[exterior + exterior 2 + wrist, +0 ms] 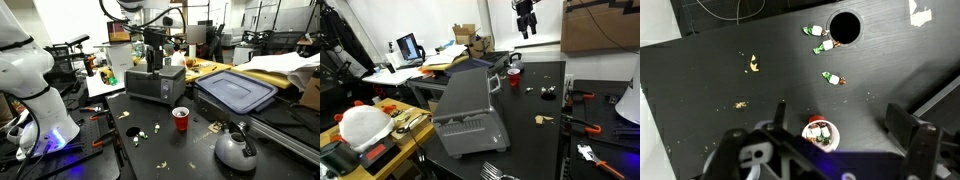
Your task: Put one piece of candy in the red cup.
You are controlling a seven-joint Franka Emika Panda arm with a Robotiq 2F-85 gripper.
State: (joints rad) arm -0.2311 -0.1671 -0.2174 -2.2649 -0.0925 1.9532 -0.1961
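Observation:
The red cup (180,118) stands upright on the black table in front of the grey toaster oven; it also shows in an exterior view (513,72). In the wrist view the cup (820,132) is seen from above, with wrapped candy lying inside it. Loose candies lie on the table near a round hole (845,27): two by its edge (820,40) and one further down (832,78). My gripper (840,125) is open and empty, high above the table in both exterior views (153,45) (525,25).
The grey toaster oven (143,84) stands behind the cup. A blue bin lid (235,90) and a grey kettle (237,150) lie to one side. Yellow scraps (753,65) dot the table. Tools lie at the table's edge (582,98).

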